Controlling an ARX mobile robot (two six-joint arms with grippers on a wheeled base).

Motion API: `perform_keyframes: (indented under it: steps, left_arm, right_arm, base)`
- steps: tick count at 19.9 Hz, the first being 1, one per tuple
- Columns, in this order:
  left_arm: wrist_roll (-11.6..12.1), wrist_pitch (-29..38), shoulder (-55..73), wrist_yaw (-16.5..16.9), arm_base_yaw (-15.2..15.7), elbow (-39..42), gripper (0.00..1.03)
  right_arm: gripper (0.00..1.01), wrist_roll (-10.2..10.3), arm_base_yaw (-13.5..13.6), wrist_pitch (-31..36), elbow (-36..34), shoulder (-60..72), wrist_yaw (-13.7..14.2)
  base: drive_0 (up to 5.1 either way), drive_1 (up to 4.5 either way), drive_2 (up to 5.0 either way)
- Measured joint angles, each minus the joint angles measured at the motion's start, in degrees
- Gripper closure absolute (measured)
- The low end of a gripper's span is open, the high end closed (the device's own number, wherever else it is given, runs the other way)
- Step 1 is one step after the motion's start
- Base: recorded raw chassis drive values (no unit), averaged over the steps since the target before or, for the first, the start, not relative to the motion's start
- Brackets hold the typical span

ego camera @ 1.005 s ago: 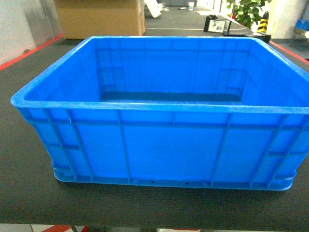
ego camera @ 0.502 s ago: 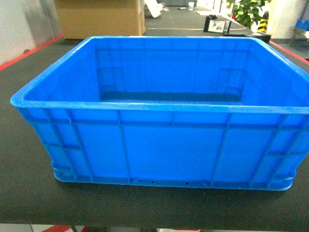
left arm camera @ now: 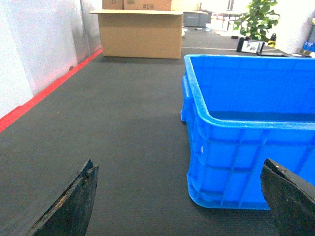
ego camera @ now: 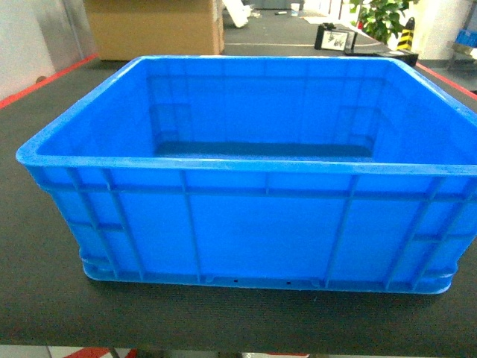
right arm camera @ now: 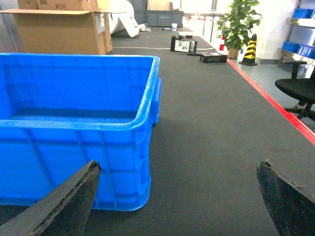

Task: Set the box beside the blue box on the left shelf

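Large open-top bright blue plastic crate [ego camera: 253, 224] w/ thick rim, ribbed walls fills centre of head frame, sits on dark grey mat [ego camera: 45, 246]. Brown cardboard box [ego camera: 153, 28] upper left, green potted plant [ego camera: 384, 16] upper right. Left gripper [left arm camera: 179, 201] fingers spread wide, released, crate corner between tips at lower right. Right gripper [right arm camera: 182, 201] likewise spread, grasping nothing; crate at left of its frame.

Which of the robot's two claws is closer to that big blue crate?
Neither clearly. The open left gripper faces the crate's left corner, the open right gripper its right corner; neither touches it.
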State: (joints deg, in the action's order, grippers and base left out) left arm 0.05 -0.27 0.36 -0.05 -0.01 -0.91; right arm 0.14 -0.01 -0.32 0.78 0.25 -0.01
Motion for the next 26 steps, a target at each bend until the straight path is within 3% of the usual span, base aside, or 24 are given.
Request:
perform_keyframes:
  steps: [26]
  left_arm:
    - [-0.02,0.0,0.0,0.02,0.0,0.0,0.05]
  right_arm:
    - [0.03,0.0,0.0,0.0,0.0,0.0,0.0]
  base:
    - [0.0,0.0,0.0]
